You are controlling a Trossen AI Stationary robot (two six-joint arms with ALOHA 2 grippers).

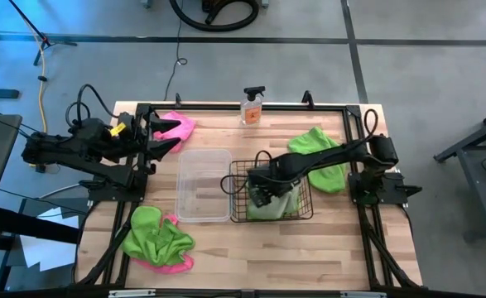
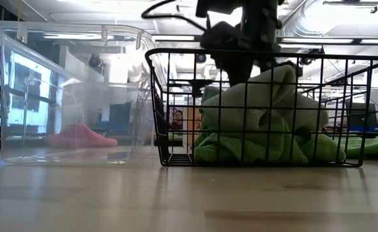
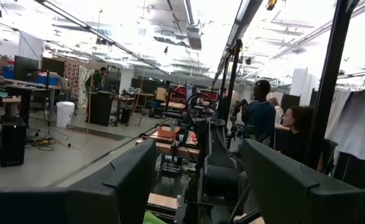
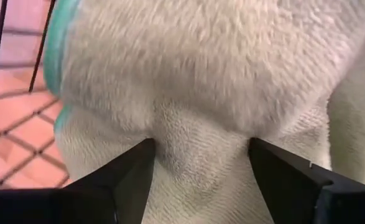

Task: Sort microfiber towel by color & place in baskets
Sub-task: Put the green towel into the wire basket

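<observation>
A clear plastic tub (image 1: 203,152) and a black wire-mesh basket (image 1: 305,217) stand side by side mid-table. My right gripper (image 1: 262,195) reaches down into the wire basket and is letting go of a pale green towel (image 2: 266,122) that fills the basket's floor. A second green towel (image 1: 321,154) lies on the table under the right arm. A pink towel (image 1: 177,126) lies at the far left, right beside my open left gripper (image 1: 170,135). A pile of green and pink towels (image 1: 156,242) sits near the table's near-left corner. My right gripper opens around a thick bunched fold of the green towel (image 4: 198,134) between its two fingers (image 4: 129,174), coming from above and slanting down into the basket. The cloth bulges wider beyond the fingertips. The towel rises to a peak (image 2: 275,74) under the gripper, and its lower part rests in the basket.
A small spray bottle (image 1: 252,106) stands at the table's far edge. The clear tub (image 2: 66,96) has nothing in it; the pink towel (image 2: 79,136) shows through its wall. People stand in the room beyond the table (image 3: 260,115).
</observation>
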